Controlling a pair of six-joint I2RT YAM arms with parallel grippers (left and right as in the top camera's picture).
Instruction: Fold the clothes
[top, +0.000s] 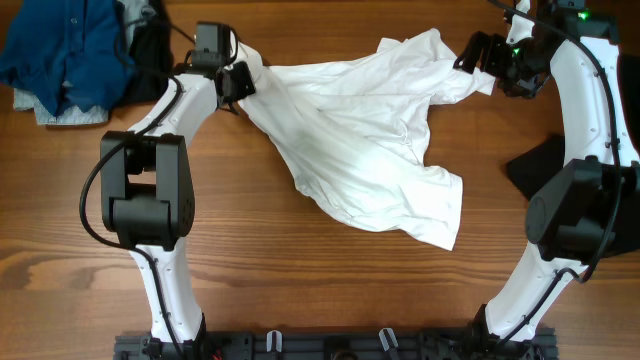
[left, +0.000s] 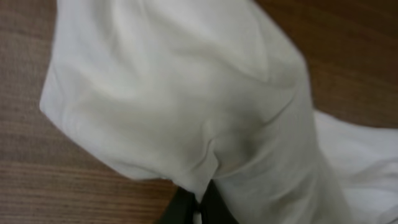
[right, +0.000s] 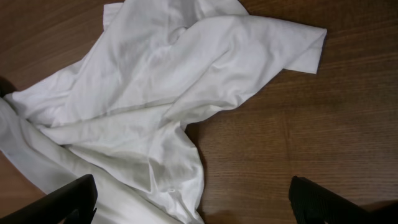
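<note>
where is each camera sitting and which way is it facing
Overhead: above the table, looking straight down on the white shirt; left arm and right arm show.
Left wrist: on the left arm, close over the shirt; the left jaws pinch cloth at the bottom edge.
Right wrist: on the right arm, looking down at shirt and table; right jaws apart in the bottom corners.
Shared: all three see the shirt.

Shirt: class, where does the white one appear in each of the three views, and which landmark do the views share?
Overhead: shirt crumpled across the middle, from top left to lower right.
Left wrist: shirt fills most of the picture.
Right wrist: shirt in the upper left and centre.
Shared landmark: the wooden table around it.
</note>
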